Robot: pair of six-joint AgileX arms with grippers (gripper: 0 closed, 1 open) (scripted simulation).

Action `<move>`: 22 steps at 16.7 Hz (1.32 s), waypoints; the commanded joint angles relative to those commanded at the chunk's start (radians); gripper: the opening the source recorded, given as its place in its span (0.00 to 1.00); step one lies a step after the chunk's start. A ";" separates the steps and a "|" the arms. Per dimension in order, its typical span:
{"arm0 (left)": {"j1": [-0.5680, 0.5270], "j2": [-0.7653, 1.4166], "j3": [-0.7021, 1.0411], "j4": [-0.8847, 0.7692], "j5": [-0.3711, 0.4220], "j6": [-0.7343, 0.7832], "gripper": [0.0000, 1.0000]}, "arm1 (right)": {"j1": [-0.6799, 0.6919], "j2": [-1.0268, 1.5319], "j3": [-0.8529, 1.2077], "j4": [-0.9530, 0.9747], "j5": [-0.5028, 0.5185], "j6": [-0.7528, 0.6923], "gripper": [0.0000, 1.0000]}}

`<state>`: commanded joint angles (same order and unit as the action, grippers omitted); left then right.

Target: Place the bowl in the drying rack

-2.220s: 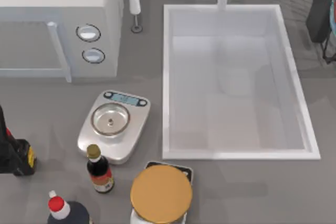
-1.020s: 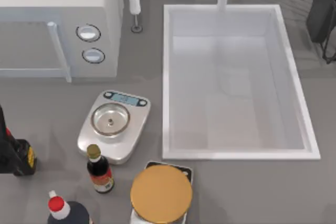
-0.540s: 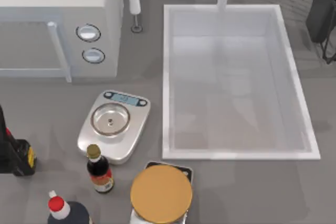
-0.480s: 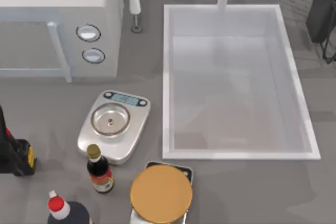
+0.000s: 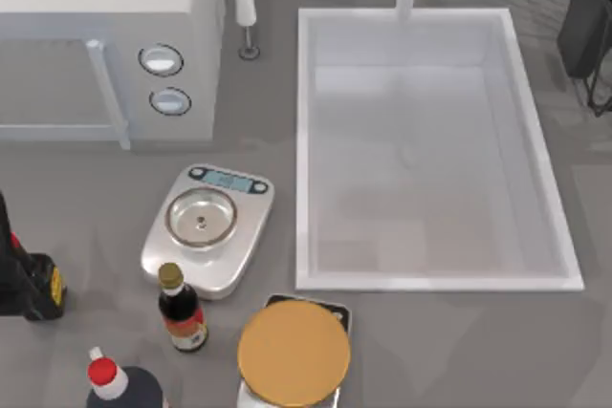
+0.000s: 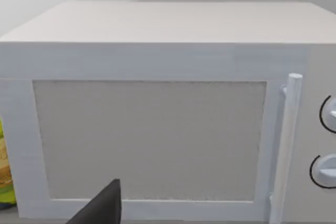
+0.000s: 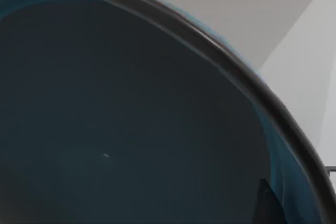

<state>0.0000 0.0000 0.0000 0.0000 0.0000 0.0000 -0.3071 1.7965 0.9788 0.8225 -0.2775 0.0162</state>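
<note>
Shadows in the sink (image 5: 302,140) and on the counter have shifted; the teal bowl's edge has gone out of the top view at the right. From above, the microwave (image 5: 105,7), silver scale (image 5: 207,228), sauce bottle (image 5: 181,311) and gold disc (image 5: 293,352) sit left of the sink.

In the left wrist view, the left gripper (image 6: 101,211) hangs facing the microwave door.

In the right wrist view, the bowl (image 7: 121,129) is very close to the right gripper (image 7: 265,205), with its teal inside showing.

I cannot tell if either gripper holds anything.

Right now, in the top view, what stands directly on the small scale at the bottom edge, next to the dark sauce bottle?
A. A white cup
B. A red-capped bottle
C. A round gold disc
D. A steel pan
C. A round gold disc covers the small scale, whose dark corner shows behind it, just right of the dark sauce bottle; the steel pan sits on the silver scale instead.
</note>
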 joint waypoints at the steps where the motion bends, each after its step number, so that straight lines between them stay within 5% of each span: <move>1: 0.000 0.000 0.000 0.000 0.000 0.000 1.00 | 0.000 0.000 0.000 0.001 0.000 0.000 0.00; 4: 0.000 0.000 0.000 0.000 0.000 0.000 1.00 | 0.000 0.000 0.000 0.001 0.000 0.000 0.00; 17: 0.000 0.000 0.000 0.000 0.000 0.000 1.00 | 0.000 0.000 0.000 0.001 0.000 0.000 0.98; 22: 0.000 0.000 0.000 0.000 0.000 0.000 1.00 | 0.000 0.000 0.000 0.001 0.000 0.000 1.00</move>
<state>0.0000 0.0000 0.0000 0.0000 0.0000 0.0000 -0.3068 1.7970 0.9786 0.8231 -0.2772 0.0162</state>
